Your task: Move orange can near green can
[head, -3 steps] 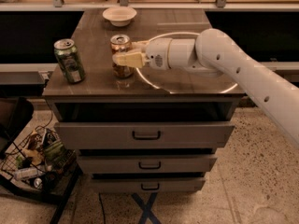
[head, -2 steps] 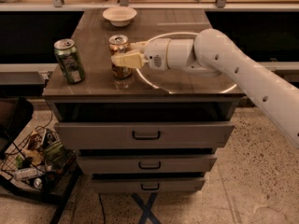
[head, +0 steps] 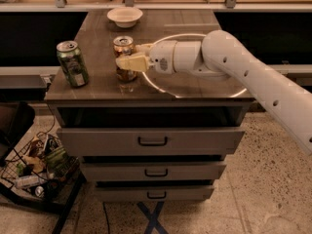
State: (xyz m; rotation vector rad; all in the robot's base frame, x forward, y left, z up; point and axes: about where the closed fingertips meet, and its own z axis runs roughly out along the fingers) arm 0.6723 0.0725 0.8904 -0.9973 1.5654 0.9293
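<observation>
Orange-brown and gold, the orange can (head: pixel 123 47) stands upright on the bench (head: pixel 175 21), being released at its waist by the tool (head: pixel 127 57), which reaches it sideways and is opening. The green can (head: pixel 72 63) stands near the left edge, apart, with room beside it for set-down.

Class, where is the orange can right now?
In the camera view, the orange can stands left of centre on the cabinet top, between the fingers of the opening hand, right of the green can.
</observation>
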